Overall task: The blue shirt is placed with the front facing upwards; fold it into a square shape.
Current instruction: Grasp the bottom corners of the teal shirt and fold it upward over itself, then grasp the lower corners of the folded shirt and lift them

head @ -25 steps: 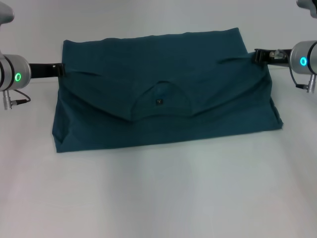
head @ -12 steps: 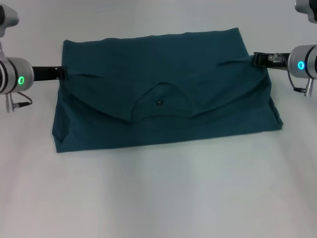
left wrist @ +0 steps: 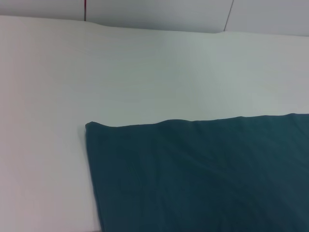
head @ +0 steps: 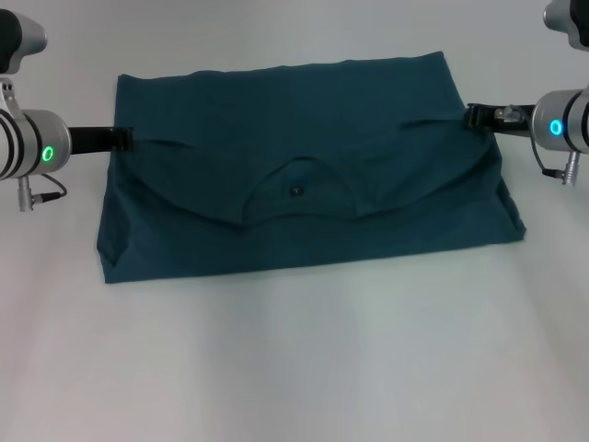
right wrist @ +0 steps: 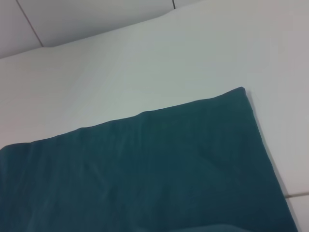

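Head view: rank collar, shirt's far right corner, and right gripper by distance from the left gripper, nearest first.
From the left gripper, at the blue shirt's left edge:
1. Collar, mid-shirt.
2. Far right corner, at the back.
3. Right gripper, at the right edge.

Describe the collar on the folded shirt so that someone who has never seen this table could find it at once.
On the white table lies the blue shirt, folded into a wide slab between the left hand and the right hand. Near its middle, on the folded-over flap, sits the collar. It is the only curved, arch-shaped seam; everything around it is plain cloth.
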### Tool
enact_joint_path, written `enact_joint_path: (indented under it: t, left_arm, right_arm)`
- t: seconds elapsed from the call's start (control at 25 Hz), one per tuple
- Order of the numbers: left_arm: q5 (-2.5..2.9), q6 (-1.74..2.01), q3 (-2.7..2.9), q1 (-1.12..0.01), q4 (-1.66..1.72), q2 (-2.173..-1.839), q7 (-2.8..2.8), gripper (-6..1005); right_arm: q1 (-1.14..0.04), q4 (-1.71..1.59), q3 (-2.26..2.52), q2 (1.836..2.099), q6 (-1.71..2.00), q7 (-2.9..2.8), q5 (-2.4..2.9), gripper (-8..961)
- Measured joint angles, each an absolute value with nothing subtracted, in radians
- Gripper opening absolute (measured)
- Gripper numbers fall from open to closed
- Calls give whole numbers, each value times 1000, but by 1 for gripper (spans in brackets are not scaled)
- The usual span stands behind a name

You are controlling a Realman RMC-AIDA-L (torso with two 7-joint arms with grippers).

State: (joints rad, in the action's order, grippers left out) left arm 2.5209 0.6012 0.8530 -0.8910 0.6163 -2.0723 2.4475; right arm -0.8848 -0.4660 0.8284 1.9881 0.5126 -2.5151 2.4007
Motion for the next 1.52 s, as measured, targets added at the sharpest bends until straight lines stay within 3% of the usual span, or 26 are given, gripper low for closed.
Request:
enact_joint_path:
  t: [0.88,0.96,1.24,1.44,1.52]
  left_arm:
    - [2520,602,847,-884,620,-2068,2455,1]
    - [2520,602,844,-880,623,-2068,2458,102]
    - [2518,608,839,-864,647,-2069,2498,345]
    - [2510,620,839,-845,675,-2074,2541,578]
    - [2491,643,839,-827,701,-2076,2567,576]
  right_arm:
    - [-886,-468,828,1979,531,-2510,2401,93]
    - [-885,-471,829,1974,540,-2510,2401,94]
    - [-883,-476,827,1957,567,-2514,2397,370]
    - [-872,-505,812,1957,620,-2512,2381,553]
    - [-848,-551,804,1965,674,-2505,2343,591]
